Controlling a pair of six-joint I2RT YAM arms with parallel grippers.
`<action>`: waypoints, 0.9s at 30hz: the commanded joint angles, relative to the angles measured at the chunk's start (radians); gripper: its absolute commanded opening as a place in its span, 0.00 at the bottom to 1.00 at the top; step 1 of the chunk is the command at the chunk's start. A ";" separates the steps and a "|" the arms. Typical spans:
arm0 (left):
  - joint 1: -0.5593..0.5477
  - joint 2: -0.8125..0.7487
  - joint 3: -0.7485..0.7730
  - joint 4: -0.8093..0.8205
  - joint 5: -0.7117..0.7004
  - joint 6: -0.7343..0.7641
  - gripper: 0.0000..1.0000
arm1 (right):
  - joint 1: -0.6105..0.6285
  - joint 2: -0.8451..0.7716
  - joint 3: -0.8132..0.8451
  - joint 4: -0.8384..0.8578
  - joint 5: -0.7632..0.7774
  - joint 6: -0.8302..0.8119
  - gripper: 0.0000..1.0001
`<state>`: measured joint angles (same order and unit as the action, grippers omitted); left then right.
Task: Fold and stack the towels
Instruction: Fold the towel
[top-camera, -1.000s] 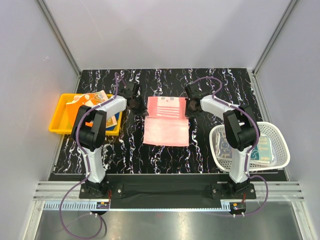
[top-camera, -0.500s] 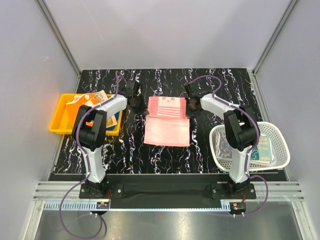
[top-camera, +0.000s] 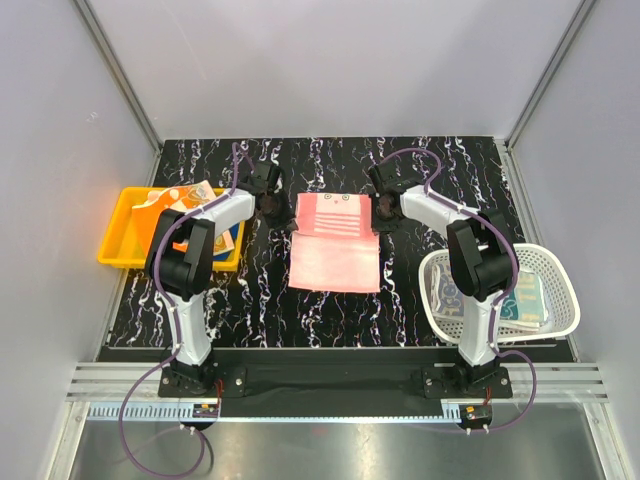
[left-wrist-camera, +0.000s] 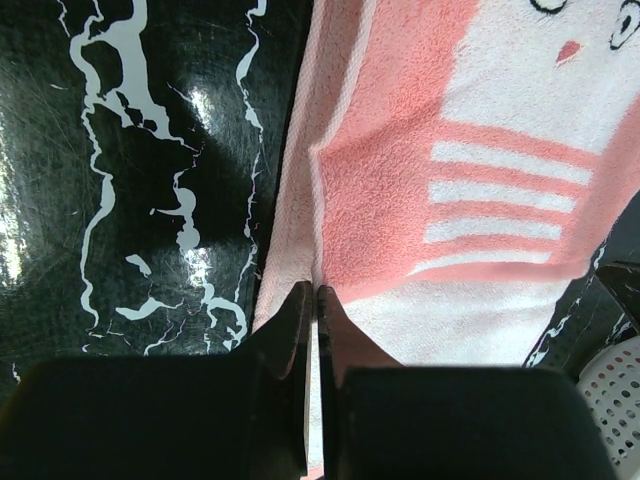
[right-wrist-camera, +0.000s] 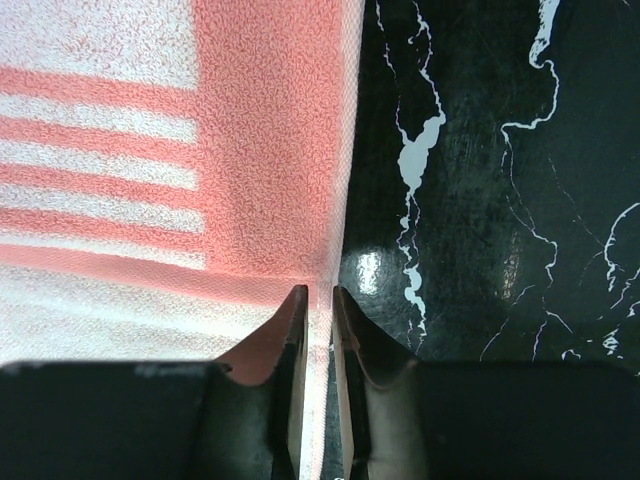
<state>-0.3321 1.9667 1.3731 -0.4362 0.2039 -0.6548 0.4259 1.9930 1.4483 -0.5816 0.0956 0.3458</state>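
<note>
A pink towel (top-camera: 335, 250) with a white striped cartoon panel lies mid-table, its far part folded over so the panel faces up. My left gripper (top-camera: 281, 212) is at the towel's left edge near the fold. In the left wrist view the left gripper (left-wrist-camera: 311, 292) is shut on the edge of the pink towel (left-wrist-camera: 450, 200). My right gripper (top-camera: 378, 212) is at the right edge. In the right wrist view the right gripper (right-wrist-camera: 318, 292) is pinched on the edge of the towel (right-wrist-camera: 150, 150), with a thin strip of cloth between the jaws.
A yellow tray (top-camera: 115, 245) at the left holds printed orange cloths (top-camera: 180, 196). A white mesh basket (top-camera: 565, 300) at the right holds teal printed cloths (top-camera: 522, 298). The black marbled table (top-camera: 330, 160) is walled in by grey panels.
Both grippers have stayed almost still while holding the towel's edges. The towel's shape has hardly changed.
</note>
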 joint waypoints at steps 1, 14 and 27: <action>-0.001 0.009 0.034 0.013 -0.001 0.014 0.00 | 0.011 0.009 0.035 -0.017 0.009 -0.019 0.22; -0.001 0.018 0.020 0.030 0.008 0.007 0.00 | 0.011 0.030 0.037 -0.011 0.000 -0.007 0.31; -0.002 0.017 0.007 0.042 0.011 0.004 0.00 | 0.013 0.033 0.037 -0.014 0.033 0.001 0.17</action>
<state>-0.3321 1.9816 1.3731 -0.4305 0.2050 -0.6548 0.4274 2.0377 1.4528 -0.5900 0.0933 0.3473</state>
